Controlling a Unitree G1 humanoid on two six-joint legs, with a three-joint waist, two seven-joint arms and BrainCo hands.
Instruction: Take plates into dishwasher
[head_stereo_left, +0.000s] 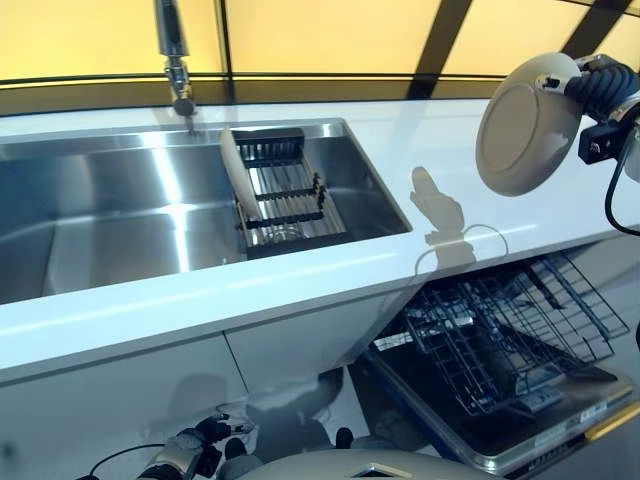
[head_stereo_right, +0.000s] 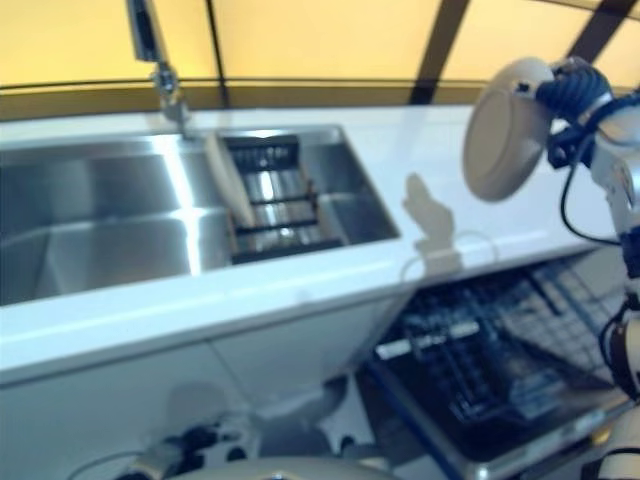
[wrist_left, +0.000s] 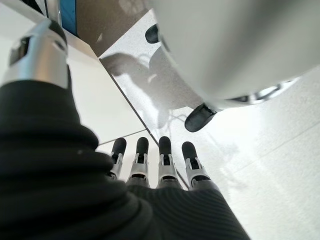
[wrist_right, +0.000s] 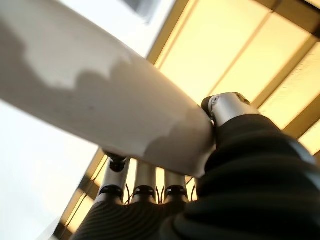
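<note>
Down low by the cabinet, my left hand (head_stereo_left: 190, 452) hangs with fingers (wrist_left: 165, 155) straight and relaxed, holding nothing. My right hand (head_stereo_left: 590, 85) pinches a plate (head_stereo_left: 525, 125) by its upper rim, fingers (wrist_right: 145, 177) against thumb. It stands on edge, underside toward the sink (head_stereo_left: 100, 220), high above the worktop (head_stereo_left: 450, 150). Below, the dishwasher rack (head_stereo_left: 510, 325) lies pulled out.

Cream plate (head_stereo_left: 525, 130), steel-grey sink (head_stereo_left: 100, 220), white counter (head_stereo_left: 300, 290), black wire rack (head_stereo_left: 510, 330)
</note>
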